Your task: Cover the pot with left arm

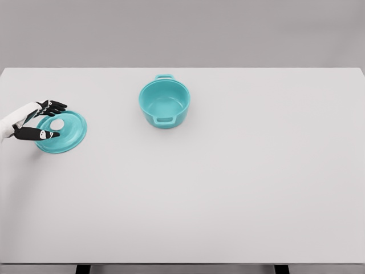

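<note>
One pot [163,103] stands upright on my surface [228,188], toward the far edge and a little left of centre. It is teal, round and open-topped, with a smooth glossy finish and a pale lit interior floor. It carries two loop handles: one on the far rim, one on the near wall facing me.

One lid [64,132] lies flat on the surface at the far left, well apart from the pot. It is a matching teal disc, shallowly domed, with a raised outer ring and a round white knob [57,124] at its centre. The finish is smooth and uniform, the same as the pot.

My left hand [41,121] enters from the left edge on a white forearm. Its fingers [39,135] are black with small white markings. They are spread, with one group lying over the lid's far-left rim and one finger reaching across its near-left rim toward the knob. The hand is open and holds nothing; the knob sits in the gap between the fingers.

The surface is a plain white matte rectangle. Count: one pot, one lid, one hand visible.
</note>
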